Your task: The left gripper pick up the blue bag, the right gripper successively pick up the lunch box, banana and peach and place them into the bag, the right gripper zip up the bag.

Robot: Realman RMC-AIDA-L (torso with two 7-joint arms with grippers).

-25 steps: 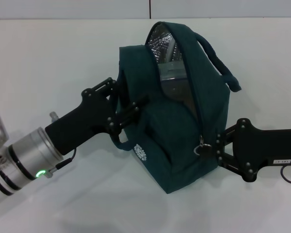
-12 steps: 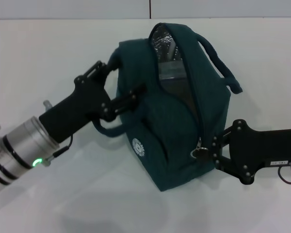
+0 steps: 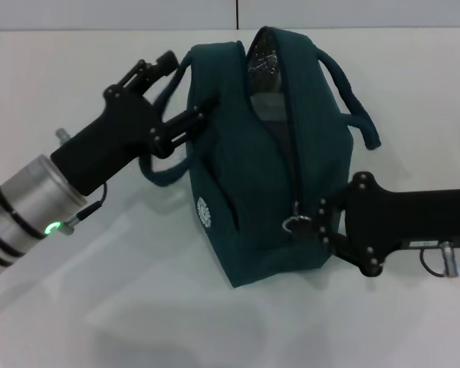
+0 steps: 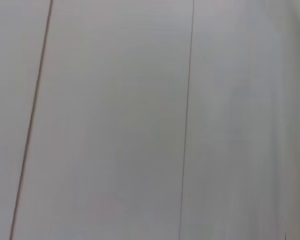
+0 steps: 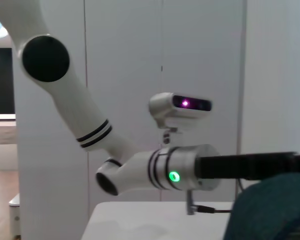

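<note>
The blue bag [image 3: 268, 176] stands on the white table [image 3: 77, 307], dark teal with a white logo. Its top zip gapes at the far end, showing silver lining [image 3: 261, 65] and a pale box-like shape [image 3: 265, 107] inside. The banana and peach are hidden. My left gripper [image 3: 185, 88] is open at the bag's left edge by its near handle [image 3: 165, 175]. My right gripper [image 3: 318, 222] is shut on the zipper pull [image 3: 294, 225] at the near end of the zip. A corner of the bag also shows in the right wrist view [image 5: 270, 210].
The bag's second handle [image 3: 353, 100] arches over its right side. The right wrist view shows my left forearm with a green light [image 5: 175, 176] and my left wrist camera [image 5: 182, 105]. The left wrist view shows only a pale wall [image 4: 150, 120].
The bag has shifted left and swung more upright, and its opening has narrowed. My left gripper opened, rose and moved back. My right gripper followed left on the zipper pull.
</note>
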